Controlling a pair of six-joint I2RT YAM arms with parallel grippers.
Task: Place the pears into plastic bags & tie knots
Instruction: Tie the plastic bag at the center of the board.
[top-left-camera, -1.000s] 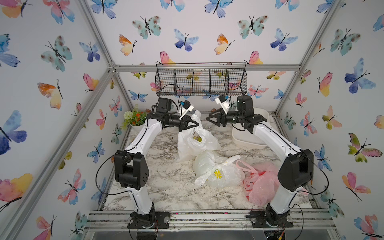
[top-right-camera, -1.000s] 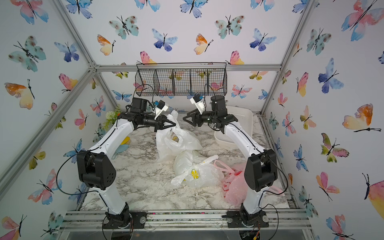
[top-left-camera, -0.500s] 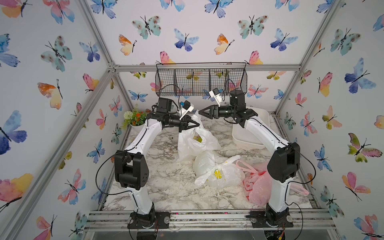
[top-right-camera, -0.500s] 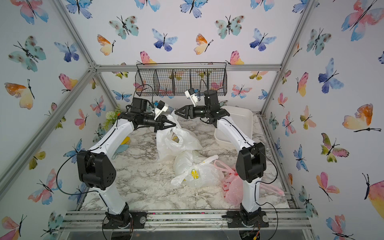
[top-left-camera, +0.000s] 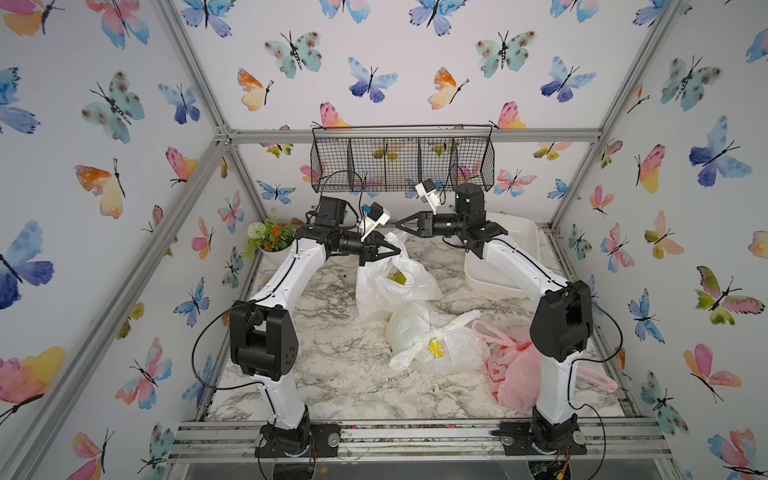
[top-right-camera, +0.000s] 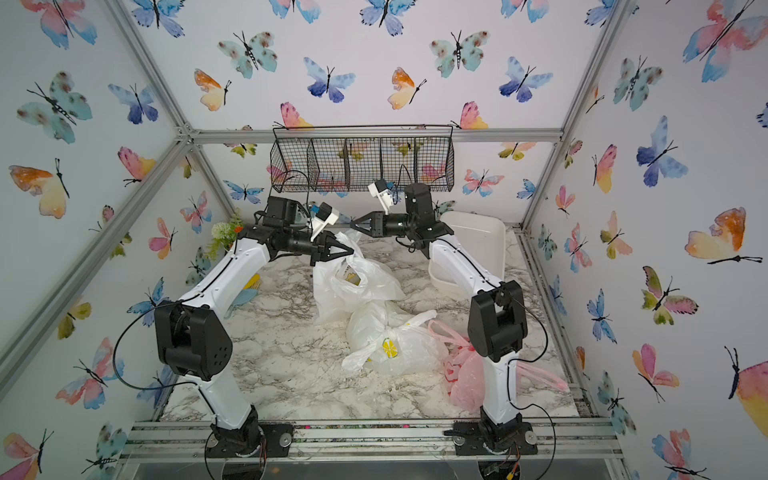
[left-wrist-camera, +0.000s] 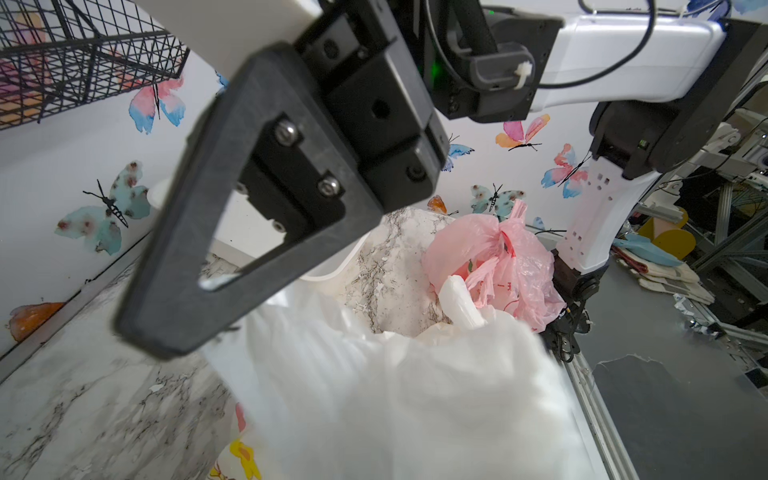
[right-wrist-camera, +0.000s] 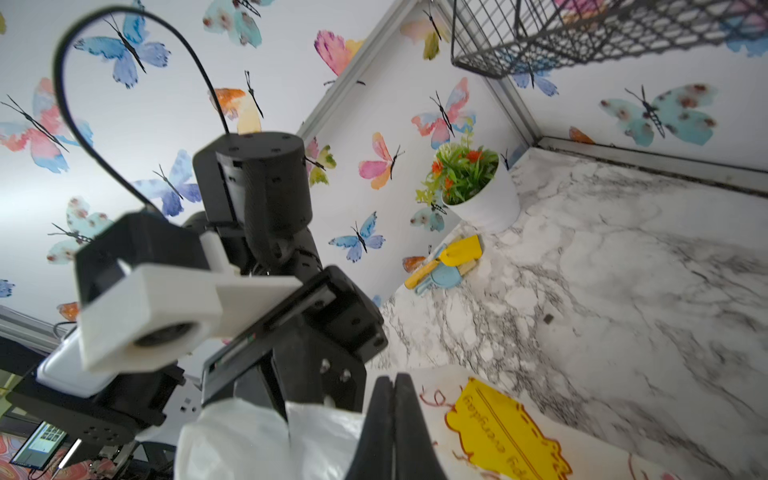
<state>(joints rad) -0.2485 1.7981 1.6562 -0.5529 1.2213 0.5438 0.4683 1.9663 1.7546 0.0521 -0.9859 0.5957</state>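
Observation:
The white doodle-print plastic bag (top-left-camera: 395, 286) stands upright at mid-table, and a greenish pear (top-left-camera: 394, 277) shows through its mouth. My left gripper (top-left-camera: 397, 250) is shut on plastic at the bag's top, and the plastic hides its jaws in the left wrist view. My right gripper (top-left-camera: 399, 225) hovers just above and behind it. Its jaws are pressed together (right-wrist-camera: 392, 378) beside a loose handle strip (right-wrist-camera: 324, 428), with nothing showing between them. The lemon-print bag (top-left-camera: 440, 347) and the pink bag (top-left-camera: 515, 374) lie nearer the front, each with its handles bunched into knots (left-wrist-camera: 498, 249).
A white tub (top-left-camera: 513, 232) sits at the back right under my right arm. A wire basket (top-left-camera: 403, 166) hangs on the back wall just above both grippers. A potted plant (top-left-camera: 270, 239) and small yellow and blue toys (right-wrist-camera: 449, 259) stand at the back left.
My right gripper has swung left towards the bag's top and the left gripper, and has gone from open to shut. The left arm and the bags have stayed put.

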